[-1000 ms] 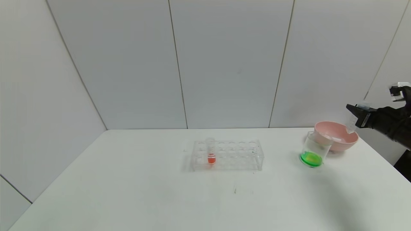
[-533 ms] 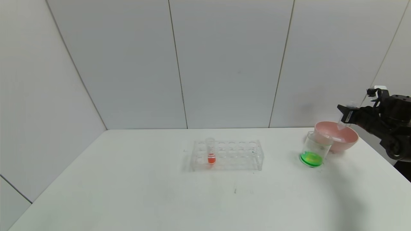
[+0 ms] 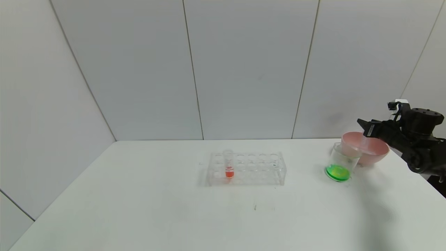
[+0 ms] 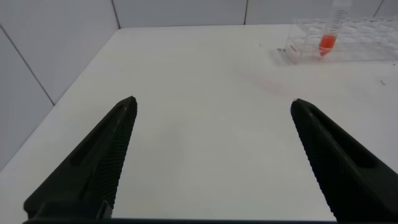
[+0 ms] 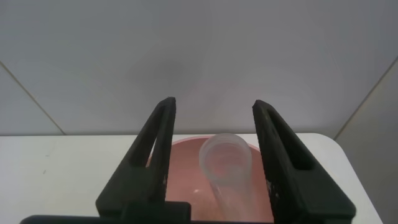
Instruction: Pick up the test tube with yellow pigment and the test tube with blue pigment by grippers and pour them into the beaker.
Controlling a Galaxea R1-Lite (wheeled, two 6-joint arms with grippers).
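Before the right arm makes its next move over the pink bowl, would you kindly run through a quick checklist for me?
1. Right gripper above the pink bowl: ok.
2. Empty tube between its fingers, grip firm: no.
3. Beaker upright, green liquid inside: ok.
4. Red tube standing in the rack: ok.
5. Left gripper open, away from the rack: ok.
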